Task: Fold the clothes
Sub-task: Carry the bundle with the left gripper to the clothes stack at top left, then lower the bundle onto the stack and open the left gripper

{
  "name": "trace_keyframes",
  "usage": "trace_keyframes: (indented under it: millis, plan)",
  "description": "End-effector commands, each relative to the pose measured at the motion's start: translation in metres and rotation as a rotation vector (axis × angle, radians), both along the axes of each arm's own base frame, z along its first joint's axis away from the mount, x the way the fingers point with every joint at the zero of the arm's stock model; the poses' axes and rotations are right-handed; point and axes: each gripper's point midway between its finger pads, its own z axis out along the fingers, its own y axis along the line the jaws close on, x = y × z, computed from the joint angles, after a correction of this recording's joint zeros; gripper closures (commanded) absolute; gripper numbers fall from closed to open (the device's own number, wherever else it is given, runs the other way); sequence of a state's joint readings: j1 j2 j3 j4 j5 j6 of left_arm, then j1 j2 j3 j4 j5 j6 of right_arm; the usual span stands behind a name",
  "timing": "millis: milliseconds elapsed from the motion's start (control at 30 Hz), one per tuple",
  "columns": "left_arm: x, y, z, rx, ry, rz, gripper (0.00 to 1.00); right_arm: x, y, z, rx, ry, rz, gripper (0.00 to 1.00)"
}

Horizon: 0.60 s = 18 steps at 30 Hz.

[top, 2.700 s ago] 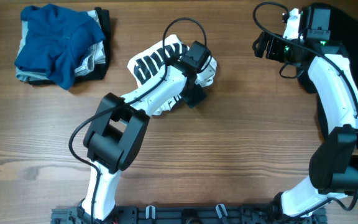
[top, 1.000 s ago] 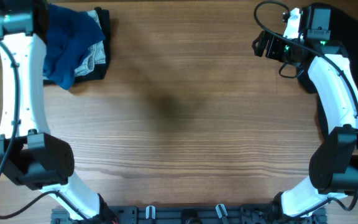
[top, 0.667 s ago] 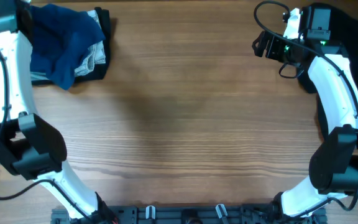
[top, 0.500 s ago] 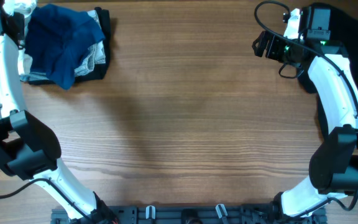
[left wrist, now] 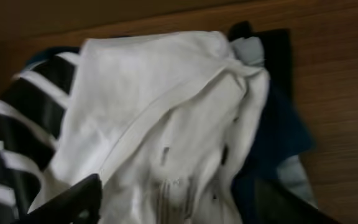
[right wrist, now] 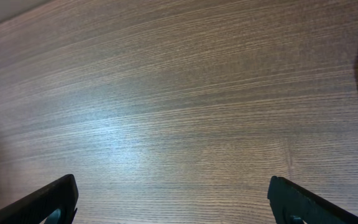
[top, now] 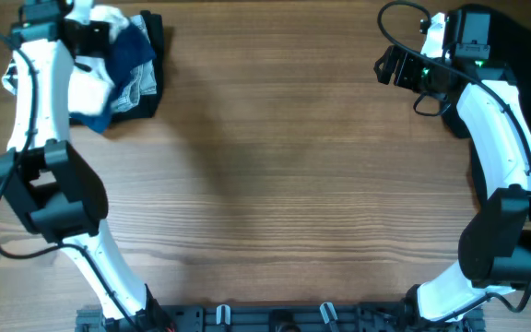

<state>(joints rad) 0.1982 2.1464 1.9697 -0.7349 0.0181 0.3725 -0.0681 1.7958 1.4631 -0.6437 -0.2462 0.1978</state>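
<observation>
Overhead, the pile of clothes [top: 123, 78] sits at the far left corner of the surface [top: 284, 184], with the left arm reaching over it. A white T-shirt [top: 90, 90] lies crumpled on top of a blue garment [top: 135, 46], and a black garment [top: 155, 37] shows along the pile's right edge. The left claw [top: 95, 37] hangs just above the heap. The right claw [top: 387, 66] hovers at the far right, well apart from the pile, over bare wood. Black fabric [top: 528, 46] lies by the right edge behind that arm.

From the left wrist, the white T-shirt [left wrist: 154, 112] fills the view, with its black striped lettering [left wrist: 17, 137] at the left. The blue garment [left wrist: 278, 137] and pale grey cloth [left wrist: 248, 50] peek out on the right. The left claw's fingers [left wrist: 73, 202] stand wide apart with the shirt beneath them, gripping nothing.

From the right wrist, the right claw's fingers [right wrist: 48, 202] are spread fully, with only wood grain between them. A dark sliver shows at the right margin.
</observation>
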Motion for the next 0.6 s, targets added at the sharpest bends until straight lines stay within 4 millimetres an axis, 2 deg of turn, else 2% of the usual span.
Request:
trace_keyframes:
  millis: [0,67,167,200,233,300,367,400,500,567]
  plan:
    - [0.005,-0.054,-0.019,-0.203,0.036,-0.061,0.0,0.002,0.003,0.005,0.013,-0.01,-0.002,0.01]
    - [0.005,-0.076,-0.019,-0.236,0.044,-0.11,0.0,0.002,0.003,0.005,0.013,-0.012,-0.002,0.01]
    - [0.011,-0.103,0.003,-0.275,-0.008,-0.113,0.0,0.002,0.003,0.005,0.013,-0.011,-0.002,0.01]
    - [0.011,-0.11,0.015,-0.272,-0.03,-0.128,0.0,0.002,0.003,0.005,0.013,-0.011,-0.002,0.01]
    - [0.01,-0.12,0.043,-0.265,-0.082,-0.153,0.0,0.002,0.003,0.005,0.013,-0.012,-0.002,0.01]
    - [0.008,-0.124,0.074,-0.254,-0.142,-0.166,0.0,0.002,0.003,0.005,0.013,-0.012,-0.002,0.01]
    - [0.004,-0.111,0.11,-0.192,-0.216,-0.124,0.0,0.002,0.003,0.005,0.013,-0.011,-0.001,0.01]
    - [0.001,-0.082,0.128,-0.089,-0.261,-0.028,0.0,0.001,0.003,0.005,0.013,-0.008,-0.001,0.01]
    - [-0.001,-0.043,0.134,0.071,-0.27,0.038,0.0,0.0,0.003,0.004,0.012,-0.002,0.0,0.01]
    - [0.002,-0.018,0.122,0.092,-0.251,0.069,0.0,0.0,0.003,0.004,0.012,0.0,0.002,0.01]
